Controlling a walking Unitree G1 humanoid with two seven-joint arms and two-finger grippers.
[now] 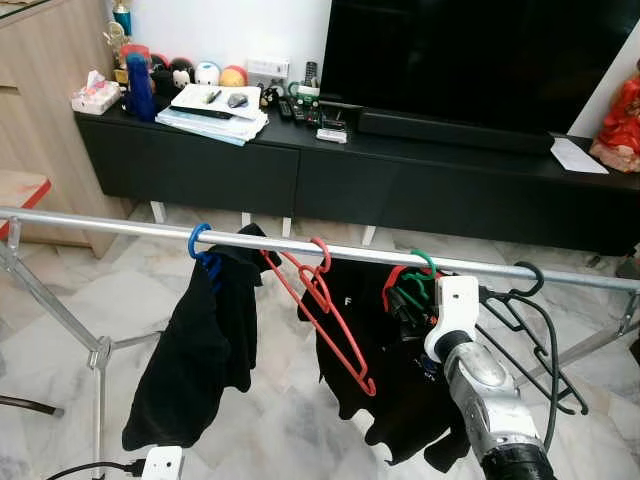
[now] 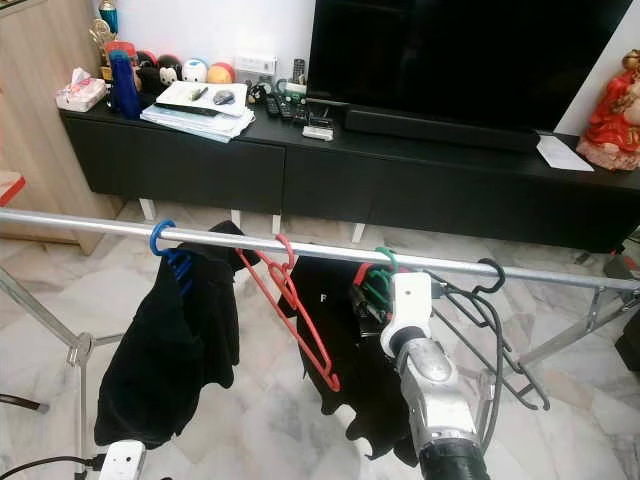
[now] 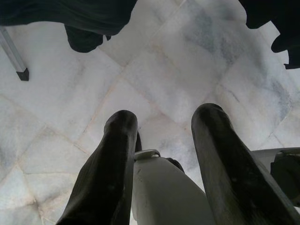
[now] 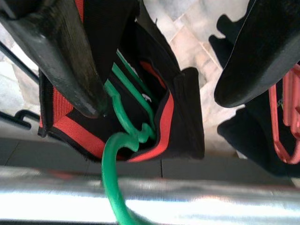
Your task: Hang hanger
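Green hanger [image 4: 123, 140] hooked over silver rail [image 1: 120, 228], garment still on it. Right gripper [image 4: 159, 70] at the collar, fingers spread, gripping nothing. Looks like release step; next, draw arm back clear. Left gripper [image 3: 164, 154] open, idle over floor.

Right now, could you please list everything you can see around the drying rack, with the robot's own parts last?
Silver metal rack rail: one, across the foreground.
Blue plastic hanger: one, on the rail's left, carrying a black garment.
Red plastic hanger: one, bare, mid-rail.
Green plastic hanger: one, hooked over the rail, holding a black-and-red garment.
Black wire hangers: count unclear, right end of rail.
Black TV cabinet: one, behind the rack.
Pink tissue box: one, cabinet's left end.
Left claw: open, low above the marble floor.
Right claw: open around the green hanger.
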